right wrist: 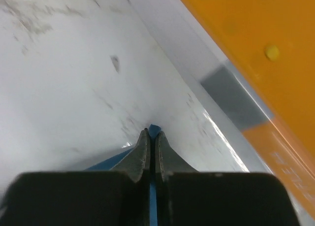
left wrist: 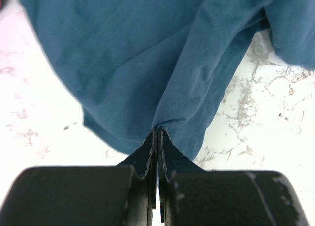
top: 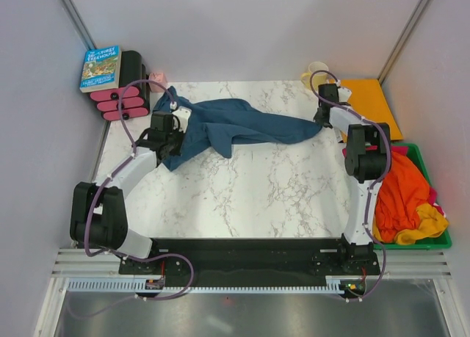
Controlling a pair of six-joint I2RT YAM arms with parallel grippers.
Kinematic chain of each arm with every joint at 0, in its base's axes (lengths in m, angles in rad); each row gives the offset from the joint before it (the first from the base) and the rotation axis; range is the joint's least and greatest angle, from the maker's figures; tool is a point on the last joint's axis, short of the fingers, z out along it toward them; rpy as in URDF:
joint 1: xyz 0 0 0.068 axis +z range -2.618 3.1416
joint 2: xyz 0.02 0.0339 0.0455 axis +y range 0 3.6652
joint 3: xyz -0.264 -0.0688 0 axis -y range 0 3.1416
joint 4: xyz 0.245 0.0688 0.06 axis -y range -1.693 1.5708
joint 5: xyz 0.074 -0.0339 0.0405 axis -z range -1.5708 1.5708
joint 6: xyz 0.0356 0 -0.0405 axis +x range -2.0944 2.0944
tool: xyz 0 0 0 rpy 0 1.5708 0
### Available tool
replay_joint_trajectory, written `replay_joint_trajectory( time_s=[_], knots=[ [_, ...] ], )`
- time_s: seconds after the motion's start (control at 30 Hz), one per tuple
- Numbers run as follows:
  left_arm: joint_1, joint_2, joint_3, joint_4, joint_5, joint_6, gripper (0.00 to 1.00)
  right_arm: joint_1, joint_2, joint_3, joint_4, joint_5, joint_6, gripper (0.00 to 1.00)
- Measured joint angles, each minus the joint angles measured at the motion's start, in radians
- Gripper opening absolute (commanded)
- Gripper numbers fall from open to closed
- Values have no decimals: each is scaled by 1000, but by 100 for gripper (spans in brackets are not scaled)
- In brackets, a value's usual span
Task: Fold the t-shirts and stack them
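"Across the far half of the table point(top: 257, 197), why is the blue shirt point(top: 242, 128) pulled out long?"

"Each arm has an end. The left gripper point(left wrist: 157, 133) is pinched tight on a fold of it. The right gripper point(right wrist: 151, 132) is closed too, with only a sliver of blue between its tips — a thin hold, I'd judge. Likely they mean to spread it flat for folding."

"And the surface?"

"Smooth white marble pattern, plain grey walls point(top: 242, 29) around — more shirts point(top: 400, 197) wait in the green bin point(top: 416, 155) at the right."
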Motion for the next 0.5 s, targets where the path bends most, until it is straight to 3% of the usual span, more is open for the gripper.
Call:
replay_joint_trajectory(
  time_s=[0.1,0.2,0.4,0.5],
  knots=[
    [27,-63,-9,-16,2,0,2,21,-116,-155,17,2,-26,0],
    [81,-168,11,-57,14,0,2,102,-238,-193,11,39,-68,0],
    [173,-340,263,-175,52,2,2,370,-607,-117,22,72,-135,0],
    [197,-457,391,-188,64,8,2,400,-863,-101,43,74,-154,0]
  ],
)
